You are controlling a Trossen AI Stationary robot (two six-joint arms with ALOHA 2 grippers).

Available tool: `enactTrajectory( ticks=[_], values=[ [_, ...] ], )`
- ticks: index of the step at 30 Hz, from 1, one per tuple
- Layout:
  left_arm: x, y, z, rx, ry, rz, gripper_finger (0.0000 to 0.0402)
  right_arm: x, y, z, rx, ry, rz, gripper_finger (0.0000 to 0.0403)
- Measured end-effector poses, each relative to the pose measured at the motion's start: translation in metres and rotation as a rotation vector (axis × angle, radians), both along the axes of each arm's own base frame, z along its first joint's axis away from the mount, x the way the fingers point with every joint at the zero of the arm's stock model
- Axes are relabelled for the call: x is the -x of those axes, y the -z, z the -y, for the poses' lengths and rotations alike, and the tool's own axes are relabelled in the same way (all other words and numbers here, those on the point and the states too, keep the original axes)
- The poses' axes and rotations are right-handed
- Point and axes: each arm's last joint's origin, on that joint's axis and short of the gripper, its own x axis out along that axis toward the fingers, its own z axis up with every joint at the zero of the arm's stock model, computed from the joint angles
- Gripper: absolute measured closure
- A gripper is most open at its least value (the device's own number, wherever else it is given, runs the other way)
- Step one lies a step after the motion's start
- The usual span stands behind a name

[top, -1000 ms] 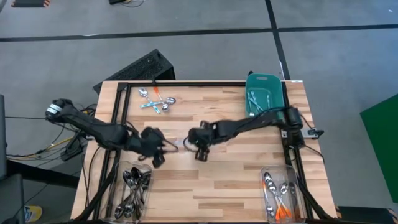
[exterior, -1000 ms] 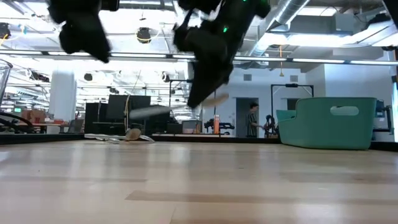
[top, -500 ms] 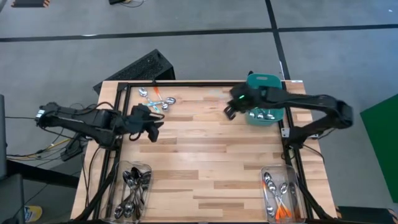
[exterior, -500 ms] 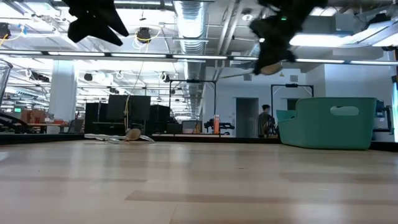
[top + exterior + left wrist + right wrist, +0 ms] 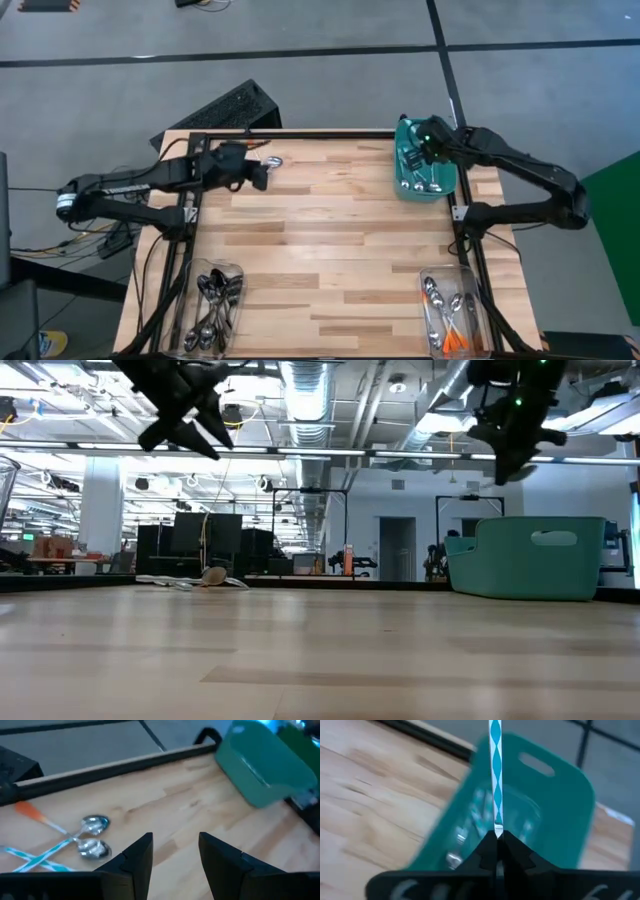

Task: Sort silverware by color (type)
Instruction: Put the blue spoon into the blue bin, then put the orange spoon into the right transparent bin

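My right gripper [image 5: 428,141] hangs above the teal tub [image 5: 440,186] at the table's far right, shut on a spoon with a light blue striped handle [image 5: 495,775]. More blue-handled spoons [image 5: 415,170] lie in the tub. My left gripper [image 5: 175,842] is open above the table's far left. It hovers beside a small pile of loose spoons [image 5: 92,837] with orange and light blue handles, lying flat on the wood. In the high view the left gripper [image 5: 260,173] covers part of that pile [image 5: 273,160]. My right gripper pinches the spoon between its two shut fingers at the metal neck [image 5: 498,827], where the striped handle ends. The handle sticks out straight ahead past the fingertips, in line with them. The spoon is lifted clear, over the teal tub [image 5: 560,820]. The bowl end is hidden between the fingers.
A clear bin of dark metal spoons [image 5: 214,305] sits at the near left corner. A clear bin with orange-handled spoons [image 5: 450,312] sits at the near right. A black frame [image 5: 300,133] borders the table. The middle of the wooden top [image 5: 330,240] is bare.
Both grippers were close together over the table's middle a second ago. The right gripper has since swung to the far right, above the teal tub, carrying the blue-handled spoon. The left gripper has moved toward the far left, up to the loose spoons.
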Motion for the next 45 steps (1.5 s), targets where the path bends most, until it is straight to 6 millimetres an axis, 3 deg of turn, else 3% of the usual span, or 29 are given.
enactTrajectory(
  ticks=[5, 13, 17, 24, 32, 39, 45],
  values=[
    [-0.007, 0.007, -0.019, 0.035, -0.060, 0.001, 0.0255, 0.011, 0.005, 0.005, -0.050, 0.063, -0.060, 0.0323],
    [-0.018, 0.034, -0.058, 0.121, 0.018, -0.111, 0.0232, 0.010, 0.004, 0.007, -0.048, 0.072, -0.036, 0.0190],
    [-0.021, 0.045, -0.083, 0.126, 0.066, -0.130, 0.0224, 0.008, 0.005, 0.004, -0.093, 0.085, 0.015, 0.0153],
    [-0.018, 0.051, -0.116, 0.085, 0.083, -0.081, 0.0223, -0.001, 0.003, -0.002, -0.113, 0.019, 0.083, 0.0149],
    [-0.007, 0.046, -0.133, -0.048, 0.195, -0.097, 0.0223, -0.033, -0.007, -0.006, -0.172, -0.218, 0.372, 0.0148],
    [-0.010, 0.083, -0.155, 0.106, 0.172, -0.143, 0.0223, -0.057, -0.011, -0.002, -0.103, -0.282, 0.484, 0.0152],
    [-0.013, 0.105, -0.159, 0.185, 0.179, -0.226, 0.0223, -0.065, -0.006, 0.002, -0.105, -0.280, 0.482, 0.0164]
  ],
)
